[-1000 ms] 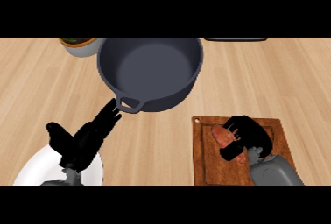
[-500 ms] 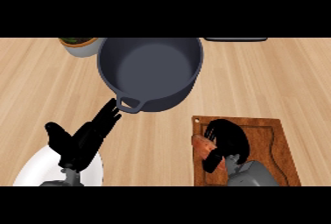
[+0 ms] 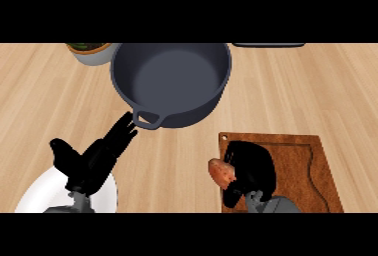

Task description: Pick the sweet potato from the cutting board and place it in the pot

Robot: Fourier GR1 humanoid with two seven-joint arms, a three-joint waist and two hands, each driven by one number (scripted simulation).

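the counter (image 3: 310, 95) is pale wood with fine straight grain running across. the pot (image 3: 171, 80) is dark slate grey all over, a shade lighter on its inner floor. the board (image 3: 303, 165) is reddish brown wood with a darker groove near its edge. the sweet potato (image 3: 221, 172) is orange-brown. both hands, left (image 3: 92, 160) and right (image 3: 251, 167), are black, on grey forearms. the plate (image 3: 33, 197) is white. a light grey cup (image 3: 90, 54) at the top holds something dark green. a dark strip (image 3: 269, 45) lies along the top edge.
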